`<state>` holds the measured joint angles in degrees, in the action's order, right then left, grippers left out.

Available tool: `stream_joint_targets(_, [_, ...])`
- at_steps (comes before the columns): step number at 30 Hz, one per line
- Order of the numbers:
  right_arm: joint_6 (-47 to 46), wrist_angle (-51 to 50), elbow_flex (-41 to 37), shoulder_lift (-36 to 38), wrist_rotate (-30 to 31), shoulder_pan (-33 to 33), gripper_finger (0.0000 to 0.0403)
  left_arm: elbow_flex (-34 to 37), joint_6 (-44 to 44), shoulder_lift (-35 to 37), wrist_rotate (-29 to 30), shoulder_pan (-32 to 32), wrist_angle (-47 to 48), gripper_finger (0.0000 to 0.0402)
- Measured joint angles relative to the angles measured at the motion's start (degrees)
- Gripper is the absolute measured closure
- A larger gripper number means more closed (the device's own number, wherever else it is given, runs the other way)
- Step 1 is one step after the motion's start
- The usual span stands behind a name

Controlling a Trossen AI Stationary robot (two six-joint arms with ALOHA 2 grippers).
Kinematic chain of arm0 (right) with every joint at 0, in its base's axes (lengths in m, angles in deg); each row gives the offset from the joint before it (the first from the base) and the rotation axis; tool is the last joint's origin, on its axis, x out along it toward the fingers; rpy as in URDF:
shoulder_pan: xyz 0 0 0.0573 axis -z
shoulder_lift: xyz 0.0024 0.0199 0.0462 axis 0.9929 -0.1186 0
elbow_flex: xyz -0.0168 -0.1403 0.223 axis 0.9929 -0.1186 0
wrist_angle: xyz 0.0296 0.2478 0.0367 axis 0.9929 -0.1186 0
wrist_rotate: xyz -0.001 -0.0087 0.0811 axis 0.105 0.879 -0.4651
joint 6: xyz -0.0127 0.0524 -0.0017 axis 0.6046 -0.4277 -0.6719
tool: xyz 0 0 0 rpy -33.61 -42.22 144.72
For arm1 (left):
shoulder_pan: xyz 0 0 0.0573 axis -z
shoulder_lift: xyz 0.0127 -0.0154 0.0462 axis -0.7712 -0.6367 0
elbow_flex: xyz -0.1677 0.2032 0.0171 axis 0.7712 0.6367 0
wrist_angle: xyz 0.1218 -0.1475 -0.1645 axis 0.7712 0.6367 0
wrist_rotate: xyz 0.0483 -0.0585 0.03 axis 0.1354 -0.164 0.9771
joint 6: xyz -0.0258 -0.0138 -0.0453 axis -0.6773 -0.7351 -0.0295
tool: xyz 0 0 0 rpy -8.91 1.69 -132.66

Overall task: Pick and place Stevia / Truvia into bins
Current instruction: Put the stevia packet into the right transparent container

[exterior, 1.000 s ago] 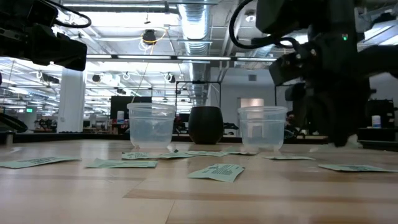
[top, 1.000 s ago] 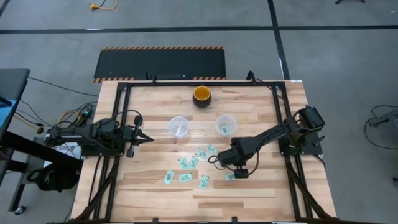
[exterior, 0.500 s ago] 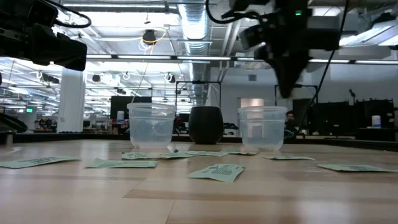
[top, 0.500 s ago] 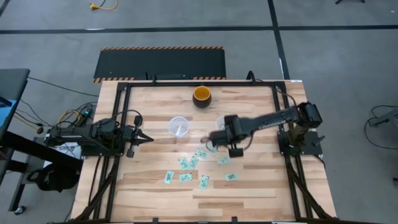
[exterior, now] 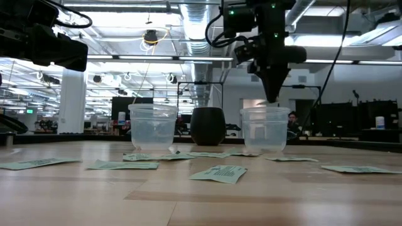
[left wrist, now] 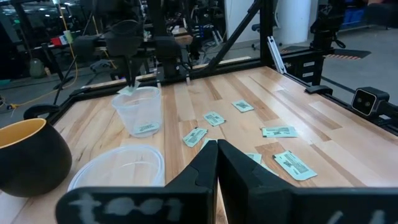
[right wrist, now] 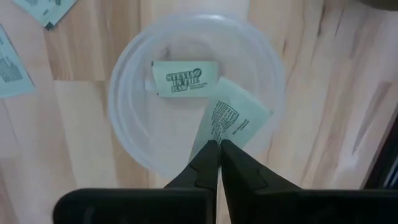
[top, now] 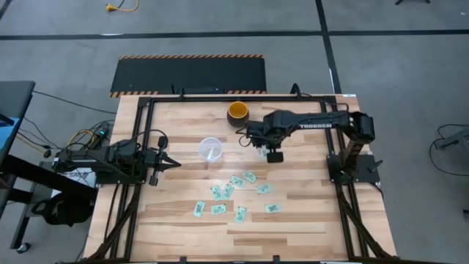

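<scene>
Several green-and-white Stevia sachets lie flat on the wooden table, also seen in the low view. Two clear cups stand upright: the left cup and the right cup. My right gripper hovers over the right cup, pointing down, shut on a sachet. Another sachet lies on that cup's bottom. My left gripper waits shut at the table's left side, touching nothing. My right gripper pinches one sachet between its two fingertips at an edge, coming from above and pointing down. The sachet is lifted clear of the table and sits tilted over the mouth of the right cup, above the sachet inside.
A dark bowl with an orange inner surface stands near the far edge, behind the cups. A black frame runs around the tabletop. The left cup and the bowl sit close before my left gripper.
My right gripper has risen from low over the sachets at the table's near right and travelled toward the far edge and leftward, ending above the right cup with a sachet in its fingers. The left arm has kept still.
</scene>
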<state>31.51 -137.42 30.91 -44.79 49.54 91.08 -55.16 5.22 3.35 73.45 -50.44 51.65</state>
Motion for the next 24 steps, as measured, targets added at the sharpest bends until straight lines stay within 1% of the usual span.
stream_joint_targets(4, [0.1,-0.1,0.0,0.0,-0.1,0.3,0.0372,0.0,0.0,0.0,0.0,0.0,0.0,0.0401])
stream_joint_targets(13, [0.1,0.1,0.0,0.0,-0.2,-1.7,0.033,0.0,0.0,0.0,0.0,0.0,0.0,0.0401])
stream_joint_targets(16, [0.0,0.1,0.0,0.0,0.0,-2.4,0.0326,0.0,0.1,0.0,0.0,0.0,0.0,0.0401])
stream_joint_targets(24, [-2.4,-1.2,0.0,0.0,0.0,-4.4,0.0331,0.0,-0.4,0.0,0.0,0.0,0.0,0.0401])
